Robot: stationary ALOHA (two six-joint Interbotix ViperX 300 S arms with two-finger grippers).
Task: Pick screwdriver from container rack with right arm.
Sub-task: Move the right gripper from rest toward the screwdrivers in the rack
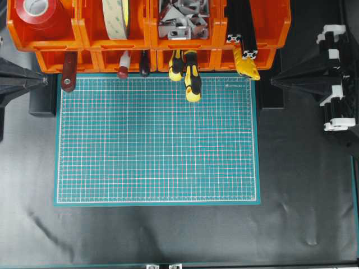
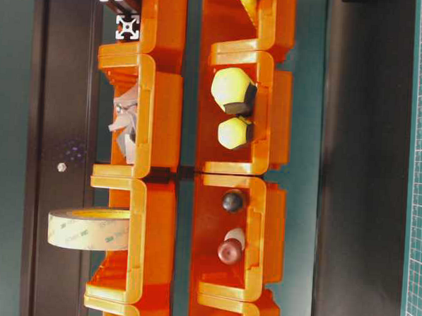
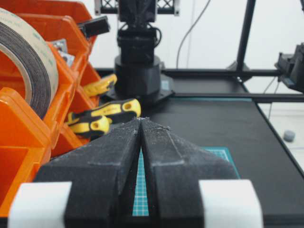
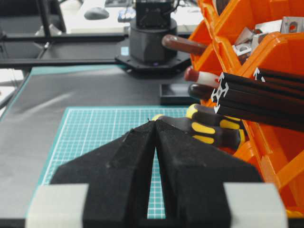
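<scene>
No text can be read: the tape roll (image 2: 88, 228) in the container rack (image 2: 159, 127) carries faint repeated print (too small and blurred to make out).

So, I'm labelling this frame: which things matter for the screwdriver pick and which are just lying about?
Job:
- screwdriver
- container rack
- right arm's fingers, shut

Lying about:
- smaller yellow-handled tool
- red tape roll
- tan tape roll
- green mat

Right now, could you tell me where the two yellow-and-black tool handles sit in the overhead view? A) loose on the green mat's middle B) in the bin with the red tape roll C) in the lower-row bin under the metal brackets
C: the yellow-and-black handles stick out of the container rack, from the lower bin directly below the metal brackets, overhanging the green mat.
</scene>
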